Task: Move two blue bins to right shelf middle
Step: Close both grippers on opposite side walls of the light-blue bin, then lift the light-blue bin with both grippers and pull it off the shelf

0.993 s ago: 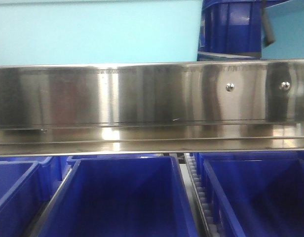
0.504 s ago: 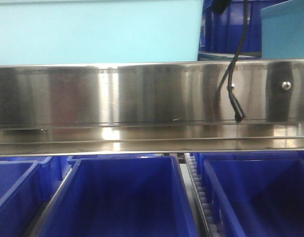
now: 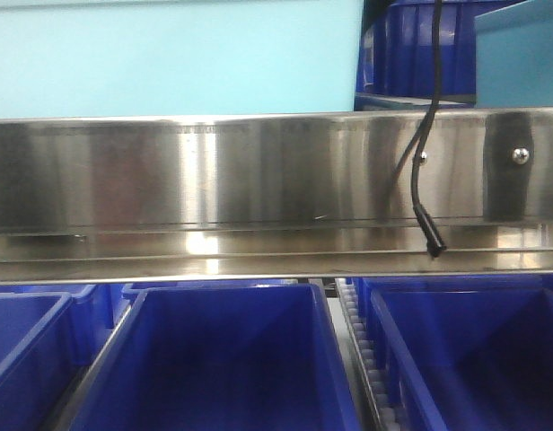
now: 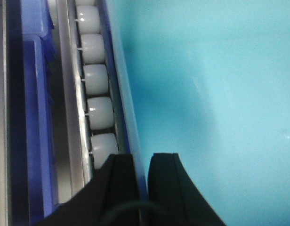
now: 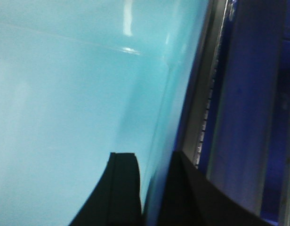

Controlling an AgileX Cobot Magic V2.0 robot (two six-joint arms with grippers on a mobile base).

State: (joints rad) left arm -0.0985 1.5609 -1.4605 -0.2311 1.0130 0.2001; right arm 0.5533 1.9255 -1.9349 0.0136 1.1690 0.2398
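A light blue bin fills the top of the front view, sitting behind the steel shelf rail. In the left wrist view my left gripper is shut on that bin's thin wall, one black finger on each side, with the bin's pale face to the right. My right gripper is likewise shut on the opposite wall of the light blue bin. Dark blue bins sit on the level below the rail. Neither gripper shows in the front view.
White conveyor rollers and a dark blue bin run beside the left gripper. A steel rail and a dark blue bin lie right of the right gripper. A black cable hangs before the rail. More dark blue bins stand upper right.
A black cable has dropped into the front view and now hangs lower over the rail. The dark object at the top right is gone. The bins below have not moved.
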